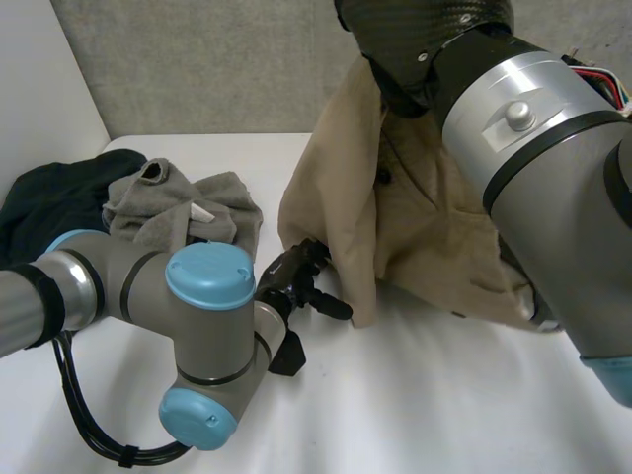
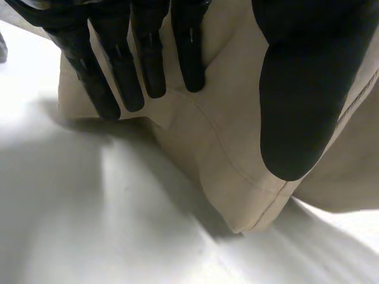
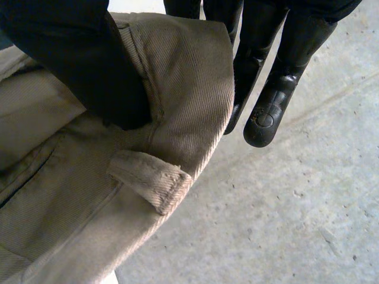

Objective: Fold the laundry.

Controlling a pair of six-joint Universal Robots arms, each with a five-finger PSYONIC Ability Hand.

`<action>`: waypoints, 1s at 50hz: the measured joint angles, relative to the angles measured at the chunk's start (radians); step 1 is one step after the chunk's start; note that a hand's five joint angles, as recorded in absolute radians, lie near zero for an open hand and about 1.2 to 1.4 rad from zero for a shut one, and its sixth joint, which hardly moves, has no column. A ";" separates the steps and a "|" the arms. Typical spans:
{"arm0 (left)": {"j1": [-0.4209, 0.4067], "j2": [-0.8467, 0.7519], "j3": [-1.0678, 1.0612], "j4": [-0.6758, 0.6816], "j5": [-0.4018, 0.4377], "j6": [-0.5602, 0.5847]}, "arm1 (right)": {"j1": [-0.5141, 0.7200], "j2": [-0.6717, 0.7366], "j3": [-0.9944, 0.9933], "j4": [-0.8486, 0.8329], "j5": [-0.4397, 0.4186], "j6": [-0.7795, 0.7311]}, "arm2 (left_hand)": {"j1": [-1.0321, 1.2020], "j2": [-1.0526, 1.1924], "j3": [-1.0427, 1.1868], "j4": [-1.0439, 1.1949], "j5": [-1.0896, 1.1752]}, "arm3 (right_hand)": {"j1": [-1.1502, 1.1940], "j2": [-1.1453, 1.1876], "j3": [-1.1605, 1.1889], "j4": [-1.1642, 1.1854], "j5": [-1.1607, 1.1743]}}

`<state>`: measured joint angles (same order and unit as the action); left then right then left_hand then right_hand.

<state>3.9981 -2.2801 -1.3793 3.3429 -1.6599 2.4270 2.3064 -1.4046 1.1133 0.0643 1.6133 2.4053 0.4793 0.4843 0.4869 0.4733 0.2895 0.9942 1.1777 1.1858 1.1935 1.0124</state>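
Over the white table (image 1: 444, 405), the right hand (image 3: 71, 59) pinches tan trousers (image 1: 415, 227) aloft.

The white table (image 1: 425, 395) carries a crumpled grey garment (image 1: 183, 207) toward its far left, touching a dark garment (image 1: 49, 202) at the left edge. The lower part of beige trousers (image 1: 434, 247) rests at right.

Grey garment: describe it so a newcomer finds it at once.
Look left on the table, beyond the left arm. The grey garment lies crumpled between a dark garment and the raised tan trousers. Only it bears a white tag.
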 measured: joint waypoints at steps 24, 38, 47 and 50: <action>-0.024 -0.001 -0.011 0.082 0.011 -0.187 | 0.080 -0.010 0.000 0.003 0.029 0.004 | 0.319 0.283 0.279 0.297 0.302 | 0.000 0.000 0.000 0.000 0.000; 0.024 0.105 -0.044 0.029 0.012 -0.122 | 0.013 -0.011 0.028 0.024 0.035 -0.024 | 0.673 0.710 0.698 0.722 0.703 | 0.000 0.000 0.000 0.000 0.000; 0.220 0.358 -0.130 -0.138 0.045 0.250 | -0.204 -0.005 0.051 0.092 0.023 -0.112 | 0.673 0.712 0.700 0.725 0.703 | 0.000 0.000 0.000 0.000 0.000; 0.277 0.442 -0.148 -0.193 0.072 0.420 | -0.272 0.003 0.073 0.120 0.008 -0.129 | 0.673 0.712 0.700 0.726 0.703 | 0.000 0.000 0.000 0.000 0.000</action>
<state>4.2754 -1.8385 -1.5270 3.1501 -1.5875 2.8469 2.0344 -1.4017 1.1866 0.1845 1.6214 2.2761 1.1524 1.1967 1.1872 1.1993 0.9923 0.9942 1.1776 1.1858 1.1936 1.0124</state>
